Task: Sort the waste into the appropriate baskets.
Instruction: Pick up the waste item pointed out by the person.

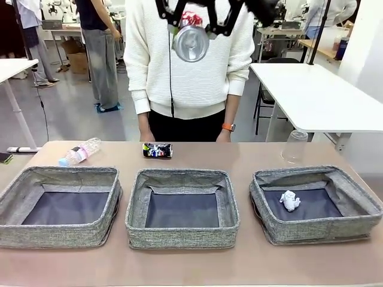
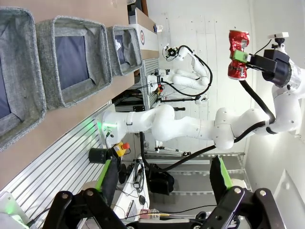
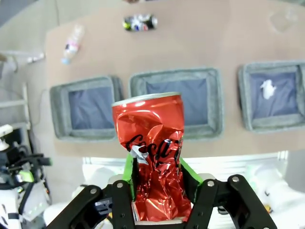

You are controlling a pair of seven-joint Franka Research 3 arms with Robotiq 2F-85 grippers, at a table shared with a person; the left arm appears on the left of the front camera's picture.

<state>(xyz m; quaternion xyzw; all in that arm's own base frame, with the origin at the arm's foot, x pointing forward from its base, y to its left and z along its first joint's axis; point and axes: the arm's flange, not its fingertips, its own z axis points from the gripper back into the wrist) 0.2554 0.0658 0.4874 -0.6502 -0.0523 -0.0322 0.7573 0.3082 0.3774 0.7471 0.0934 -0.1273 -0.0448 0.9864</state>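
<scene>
My right gripper point(image 1: 192, 28) hangs high above the table's near side, shut on a crushed red drink can point(image 1: 191, 39). Its wrist view shows the can point(image 3: 153, 157) upright between the green pads, over the three grey baskets: left point(image 3: 57, 114), middle point(image 3: 217, 102) and right point(image 3: 243, 95). In the right basket point(image 1: 311, 230) lies a white paper wad point(image 1: 289, 201). A dark printed can point(image 1: 157, 150), a clear bottle point(image 1: 79, 152) and a clear cup point(image 1: 295, 146) rest on the table beyond the baskets. My left gripper point(image 2: 162, 181) is open and holds nothing, off the table's side.
A person in a white sweater point(image 1: 191, 72) stands at the far edge, hands hanging behind it. The left basket point(image 1: 54, 234) and middle basket point(image 1: 179, 236) have bare floors. A white table point(image 1: 317, 95) stands at the back right.
</scene>
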